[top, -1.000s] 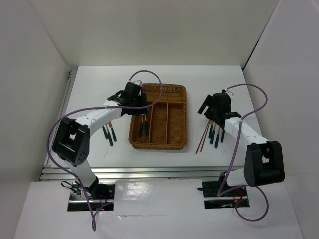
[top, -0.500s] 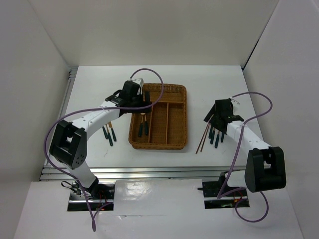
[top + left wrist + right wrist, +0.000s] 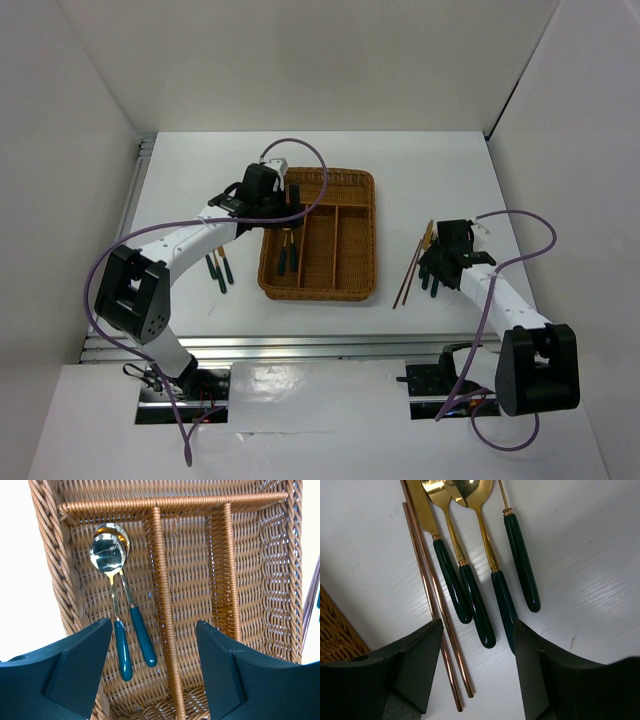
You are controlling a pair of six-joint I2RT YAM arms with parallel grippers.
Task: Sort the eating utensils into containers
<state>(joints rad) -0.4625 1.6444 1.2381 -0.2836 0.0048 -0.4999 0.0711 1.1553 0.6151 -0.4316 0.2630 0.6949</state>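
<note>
The brown wicker tray point(image 3: 318, 293) lies mid-table. Two gold spoons with teal handles point(image 3: 122, 625) rest side by side in its left long slot point(image 3: 287, 255). My left gripper point(image 3: 155, 672) hovers open over that slot and the first divider point(image 3: 162, 605), holding nothing. Right of the tray, two reddish chopsticks point(image 3: 436, 605), a knife point(image 3: 447, 577) and three more teal-handled pieces point(image 3: 492, 587) lie on the table. My right gripper point(image 3: 477, 675) is low over their handle ends, open, one handle tip point(image 3: 482, 625) between the fingers and another running under the right finger point(image 3: 555, 680).
Three more teal-handled utensils point(image 3: 219, 270) lie on the table left of the tray. The tray's corner point(image 3: 335, 635) shows just left of the chopsticks. Purple cables loop above both arms. White walls enclose the table on three sides.
My right gripper has come down and toward the near edge onto the handle ends, its jaws narrowing. My left gripper has stayed over the tray's left slot with its jaws wider.
</note>
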